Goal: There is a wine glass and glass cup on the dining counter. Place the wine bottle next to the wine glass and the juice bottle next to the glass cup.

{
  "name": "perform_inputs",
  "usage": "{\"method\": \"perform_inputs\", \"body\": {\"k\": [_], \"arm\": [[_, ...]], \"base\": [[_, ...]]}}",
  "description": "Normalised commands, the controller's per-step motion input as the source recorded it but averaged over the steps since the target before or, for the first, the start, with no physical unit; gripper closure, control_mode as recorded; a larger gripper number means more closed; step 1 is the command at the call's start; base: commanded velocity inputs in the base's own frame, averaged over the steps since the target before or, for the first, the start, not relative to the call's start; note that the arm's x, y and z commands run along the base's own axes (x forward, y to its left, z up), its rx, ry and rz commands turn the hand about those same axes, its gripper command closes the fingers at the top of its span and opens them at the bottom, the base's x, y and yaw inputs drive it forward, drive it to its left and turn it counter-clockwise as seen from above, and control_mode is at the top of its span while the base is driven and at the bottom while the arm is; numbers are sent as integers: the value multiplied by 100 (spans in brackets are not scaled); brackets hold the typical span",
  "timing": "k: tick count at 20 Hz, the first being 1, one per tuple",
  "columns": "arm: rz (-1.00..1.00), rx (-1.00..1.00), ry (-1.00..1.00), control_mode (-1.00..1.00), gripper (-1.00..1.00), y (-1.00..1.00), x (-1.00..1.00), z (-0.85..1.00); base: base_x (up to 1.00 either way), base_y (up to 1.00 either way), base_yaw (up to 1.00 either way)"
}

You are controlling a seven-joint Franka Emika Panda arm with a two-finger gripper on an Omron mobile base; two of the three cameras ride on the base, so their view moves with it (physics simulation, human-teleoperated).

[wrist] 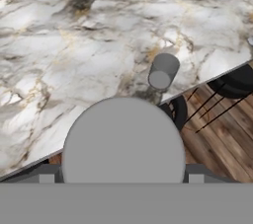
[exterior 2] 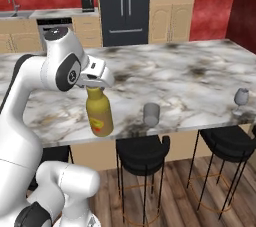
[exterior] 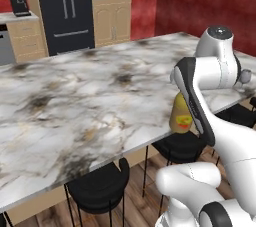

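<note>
The marble desk [exterior 2: 190,78] spreads below and ahead of the tool [exterior 2: 95,85], with black stools [exterior 2: 142,152] under its near edge. The tool grips the juice bottle [exterior 2: 99,113] by its cap, holding it upright at that edge. The cup [exterior 2: 151,114] stands near, to the tool's right, and the wine glass [exterior 2: 240,98] well beyond it.

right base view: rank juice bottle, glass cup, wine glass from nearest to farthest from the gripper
1. juice bottle, directly under the gripper, at the counter's near edge
2. glass cup, to the right along that edge
3. wine glass, far right end
</note>
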Motion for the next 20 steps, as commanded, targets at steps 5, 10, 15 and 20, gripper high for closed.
{"method": "perform_inputs", "body": {"k": [5,10,15,20], "arm": [[0,0,0,100,100,0,0,0],[0,0,0,100,100,0,0,0],[0,0,0,100,100,0,0,0],[0,0,0,100,100,0,0,0]], "base": [[58,-4,9],[15,0,0],[1,0,0],[3,-1,0]]}}
